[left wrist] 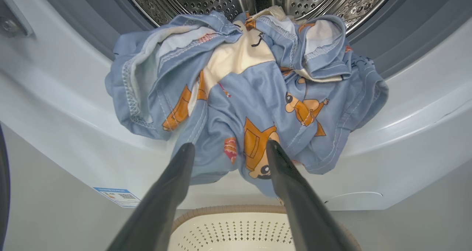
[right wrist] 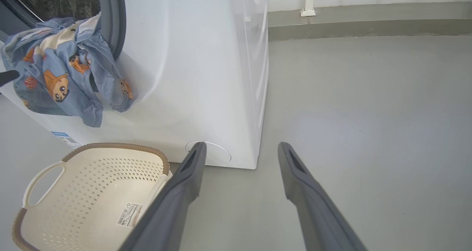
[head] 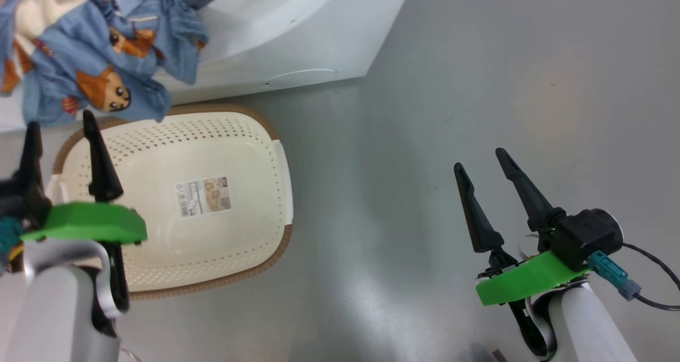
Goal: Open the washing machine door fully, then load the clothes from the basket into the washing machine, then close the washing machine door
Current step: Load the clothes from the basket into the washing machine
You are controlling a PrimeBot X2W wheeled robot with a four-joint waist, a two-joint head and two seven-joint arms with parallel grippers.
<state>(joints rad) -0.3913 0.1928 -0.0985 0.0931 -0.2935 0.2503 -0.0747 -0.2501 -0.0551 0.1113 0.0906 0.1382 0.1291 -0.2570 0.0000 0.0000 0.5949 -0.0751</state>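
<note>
Head view first: the clothes are being shown draped over the lower lip of the washing machine opening, so not fully in yet tbh. In the left wrist view, the top of the bundle is being carried by the mouth of the drum. The rest is being hung over the grey gasket and down the white front, above the basket.

The basket is being shown on the floor, right up against the machine's front, with the label sticker on its base in plain sight.

The left gripper is being held over the basket's rim, just below the hanging fabric. Its fingers are being held wide apart and nothing is being gripped. Whether the tips are touching the fabric can't be told.

The right gripper is being held over bare floor, well apart from the basket, jaws also spread wide around nothing. A blue energy label is being shown low on the machine's front.
</note>
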